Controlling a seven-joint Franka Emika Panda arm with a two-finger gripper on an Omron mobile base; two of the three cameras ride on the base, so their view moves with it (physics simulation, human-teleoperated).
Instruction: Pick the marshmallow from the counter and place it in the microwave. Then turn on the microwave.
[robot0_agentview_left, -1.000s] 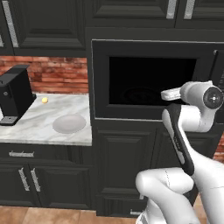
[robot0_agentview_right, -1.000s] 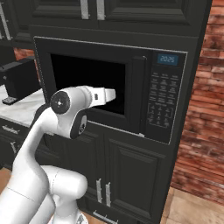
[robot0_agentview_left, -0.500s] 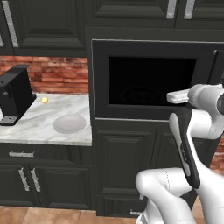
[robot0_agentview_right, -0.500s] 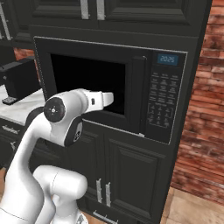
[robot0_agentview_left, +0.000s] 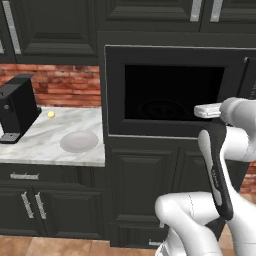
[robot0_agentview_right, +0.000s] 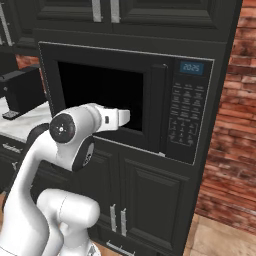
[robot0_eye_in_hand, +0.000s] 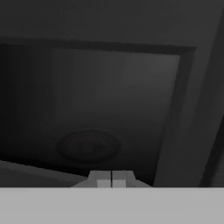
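Microwave (robot0_agentview_left: 170, 92) glass door, turntable (robot0_eye_in_hand: 89, 145) behind

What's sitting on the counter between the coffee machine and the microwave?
In the left base view, a small yellow ball and a round grey plate lie on the counter between the coffee machine and the microwave.

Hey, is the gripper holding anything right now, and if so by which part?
Nothing. The gripper is shut with its fingertips pressed together and nothing between them, pointing at the closed microwave door.
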